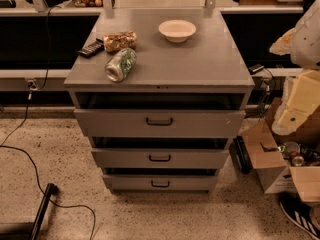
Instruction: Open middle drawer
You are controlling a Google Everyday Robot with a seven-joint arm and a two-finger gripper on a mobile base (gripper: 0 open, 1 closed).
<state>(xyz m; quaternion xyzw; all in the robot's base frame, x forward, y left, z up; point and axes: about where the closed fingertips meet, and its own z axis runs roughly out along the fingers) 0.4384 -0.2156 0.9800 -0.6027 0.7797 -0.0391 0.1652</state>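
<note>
The grey cabinet (160,66) has three drawers stacked one above the other. The middle drawer (125,159) is the second front down, with a small black bar handle (160,158) at its centre. A dark gap shows above its front, as above the other two. The top drawer (115,123) is taller and the bottom drawer (130,183) narrower. My gripper is in view. Its pale parts (302,96) show at the right edge, to the right of the cabinet and apart from the drawers.
On the cabinet top lie a white bowl (177,30), a green can on its side (120,64), a snack bag (120,40) and a black device (91,49). A cardboard box (272,166) stands at right. A black cable and bar (42,209) lie on the floor at left.
</note>
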